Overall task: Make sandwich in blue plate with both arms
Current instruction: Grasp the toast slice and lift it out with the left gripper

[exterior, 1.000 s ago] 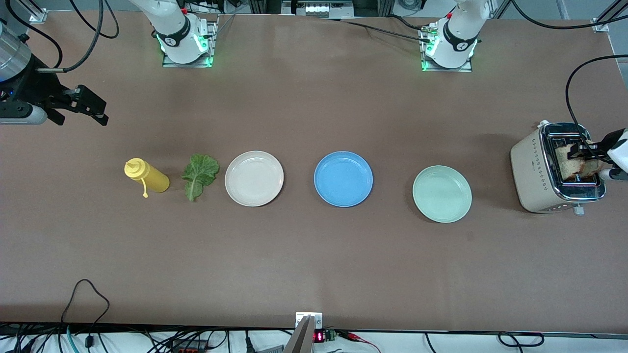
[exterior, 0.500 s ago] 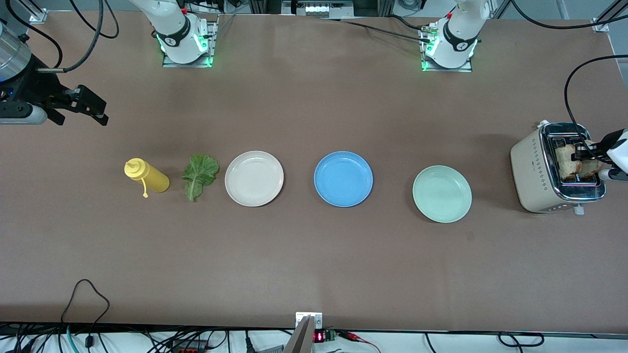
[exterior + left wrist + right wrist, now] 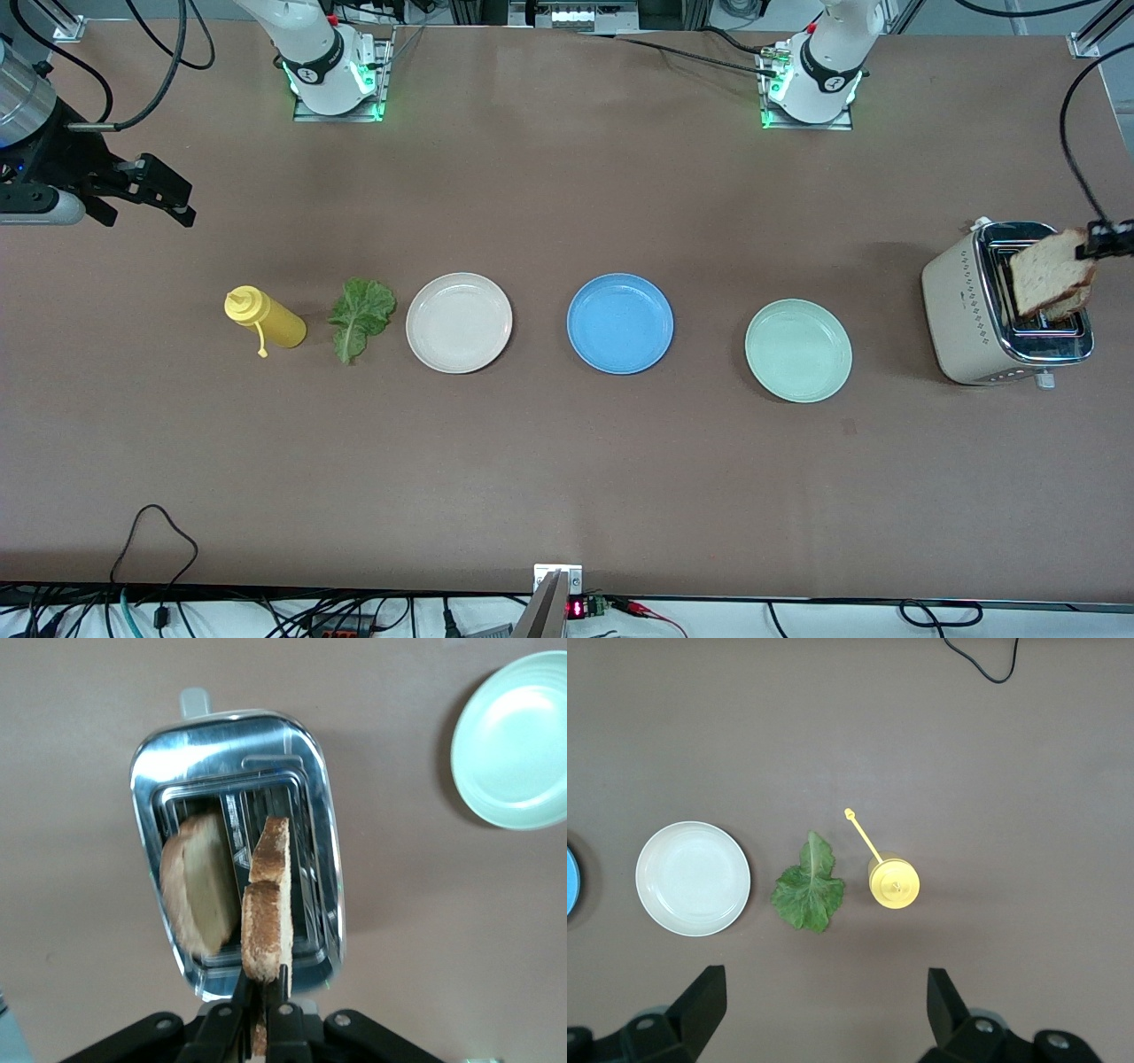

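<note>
My left gripper [image 3: 1099, 245] is shut on a tan bread slice [image 3: 1050, 270] and holds it just above the toaster [image 3: 970, 306]. In the left wrist view the gripper [image 3: 263, 979] pinches the slice [image 3: 267, 895] by its edge, over the slot. A second bread slice [image 3: 199, 895] leans in the toaster's other slot. The blue plate [image 3: 620, 323] lies empty at mid-table. The green lettuce leaf [image 3: 359, 317] lies flat toward the right arm's end; it also shows in the right wrist view [image 3: 808, 890]. My right gripper [image 3: 168, 199] is open and empty, waiting high over that end of the table.
A yellow squeeze bottle [image 3: 266, 321] lies beside the lettuce. An off-white plate [image 3: 459, 322] sits between the lettuce and the blue plate. A mint-green plate [image 3: 797, 350] sits between the blue plate and the toaster. All three plates are empty.
My left gripper has lifted the bread slice up out of the toaster slot. The right arm has not moved.
</note>
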Motion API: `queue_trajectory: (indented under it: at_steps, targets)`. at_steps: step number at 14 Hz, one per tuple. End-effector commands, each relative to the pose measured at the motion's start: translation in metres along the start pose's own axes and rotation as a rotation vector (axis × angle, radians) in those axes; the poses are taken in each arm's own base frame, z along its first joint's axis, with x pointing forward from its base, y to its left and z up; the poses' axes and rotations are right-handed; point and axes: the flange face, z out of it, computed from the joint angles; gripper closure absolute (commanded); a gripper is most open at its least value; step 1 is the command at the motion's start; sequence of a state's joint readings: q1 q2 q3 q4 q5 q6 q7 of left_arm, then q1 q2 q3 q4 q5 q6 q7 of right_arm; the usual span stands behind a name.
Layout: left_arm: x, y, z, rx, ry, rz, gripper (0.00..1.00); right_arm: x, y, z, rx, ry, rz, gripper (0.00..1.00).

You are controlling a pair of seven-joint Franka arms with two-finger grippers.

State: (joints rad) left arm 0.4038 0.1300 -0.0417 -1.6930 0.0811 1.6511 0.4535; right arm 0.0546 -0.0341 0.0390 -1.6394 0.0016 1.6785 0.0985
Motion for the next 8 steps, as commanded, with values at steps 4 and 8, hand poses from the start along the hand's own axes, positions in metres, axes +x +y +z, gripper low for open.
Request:
queue_trajectory:
  at_steps: [4, 8]
  targets:
    - [0.02, 0.072, -0.047, -0.017, -0.032, 0.135, 0.99, -0.005, 0.005, -0.003, -0.005, -0.002, -0.008, 0.0]
    - [0.058, 0.191, -0.024, -0.048, -0.108, 0.35, 0.99, 0.0, 0.002, 0.017, -0.005, -0.039, -0.013, 0.0]
